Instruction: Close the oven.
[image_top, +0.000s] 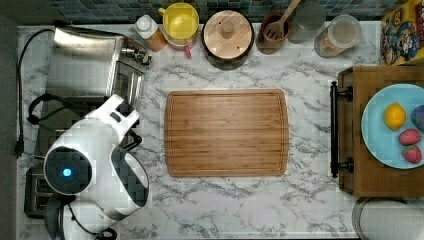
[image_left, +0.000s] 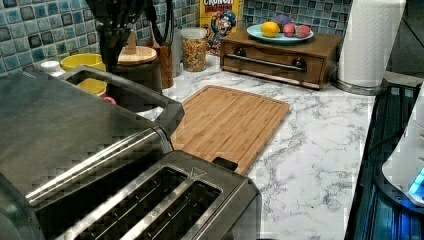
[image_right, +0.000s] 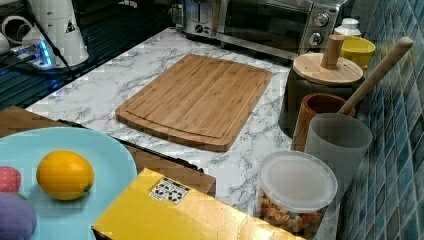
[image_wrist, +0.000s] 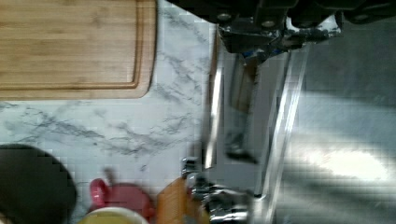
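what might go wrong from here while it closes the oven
The tool is still high above the door of the big brushed-steel toaster oven, and it may slip off the smooth bar before the glass door shuts. The white arm hangs over the smaller two-slot steel toaster and may bump it.

the robot arm (image_top: 95, 165) covers the front part of the oven (image_top: 85, 65) in the top view, so one end of the door is hidden there. the toaster (image_top: 35, 192) shows only as a small corner under the arm. in the wrist view the gripper (image_wrist: 275, 18) is cut by the edge (fingers not readable), and the oven surface is blurred.
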